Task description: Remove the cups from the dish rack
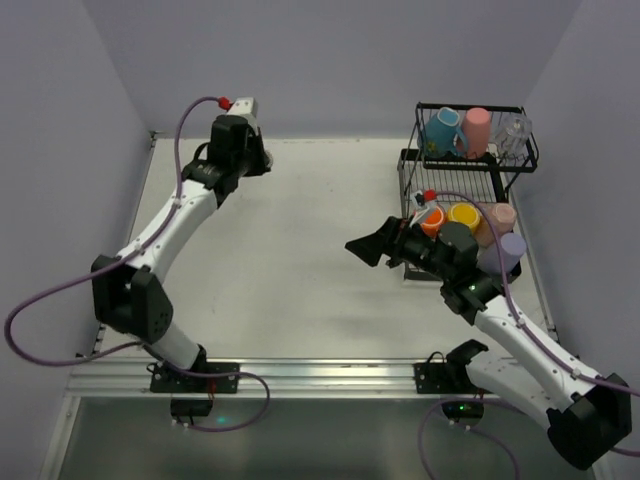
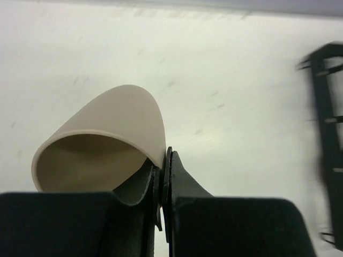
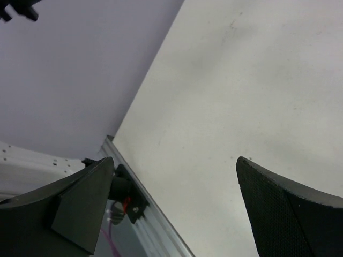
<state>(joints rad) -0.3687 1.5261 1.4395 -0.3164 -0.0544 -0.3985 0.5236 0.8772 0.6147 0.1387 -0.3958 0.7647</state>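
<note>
My left gripper [image 2: 165, 156] is shut on the wall of a beige cup [image 2: 107, 128], one finger inside the rim and the other outside. The cup lies tilted with its mouth toward the camera, well above the white table. In the top view this gripper [image 1: 258, 158] is at the far left back of the table, and the cup is hidden under it. My right gripper [image 1: 368, 247] hangs open and holds nothing, just left of the dish rack [image 1: 412, 160]. The rack's upper shelf holds a blue mug [image 1: 440, 130], a pink cup [image 1: 476, 128] and a clear cup [image 1: 512, 130]. Orange [image 1: 432, 220], yellow [image 1: 463, 213], salmon [image 1: 498, 215] and lavender [image 1: 508, 250] cups sit low by my right arm.
The rack's black frame [image 2: 327, 134] shows blurred at the right edge of the left wrist view. Lavender walls close in the table at the back and on both sides. An aluminium rail [image 1: 300, 375] with the arm bases runs along the near edge. The right gripper [image 3: 177, 187] sees bare table.
</note>
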